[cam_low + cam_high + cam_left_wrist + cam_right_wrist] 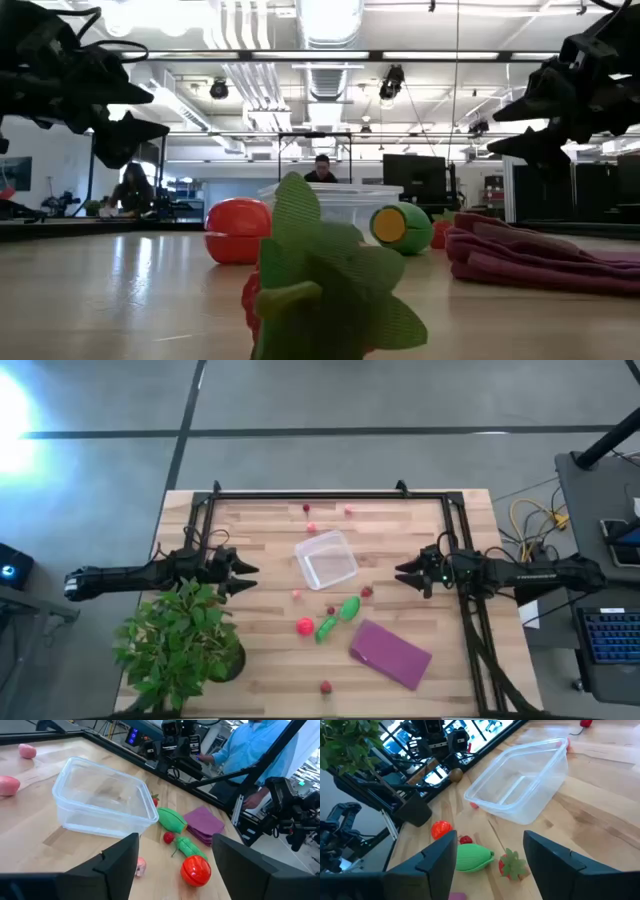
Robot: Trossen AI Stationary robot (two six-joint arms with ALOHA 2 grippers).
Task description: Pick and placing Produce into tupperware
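The clear tupperware (326,559) (102,797) (522,782) stands on its base at mid-table and looks empty. Nearer me lie a red ball (304,626) (195,870), two green pods (349,608) (327,628) and small red pieces (366,592) (297,595). A strawberry-like piece (326,686) (320,290) lies by the near edge. More tiny pieces (312,527) sit toward the far edge. A brown ball (455,774) shows near the table's left side. My left gripper (245,574) (175,837) hovers open left of the box. My right gripper (403,574) (490,835) hovers open to its right.
A leafy potted plant (180,640) fills the near-left corner, just below the left arm. A folded purple cloth (390,653) (540,255) lies near-right. Black frame rails (330,493) border the table. A person in a blue shirt (250,750) stands beyond the right side.
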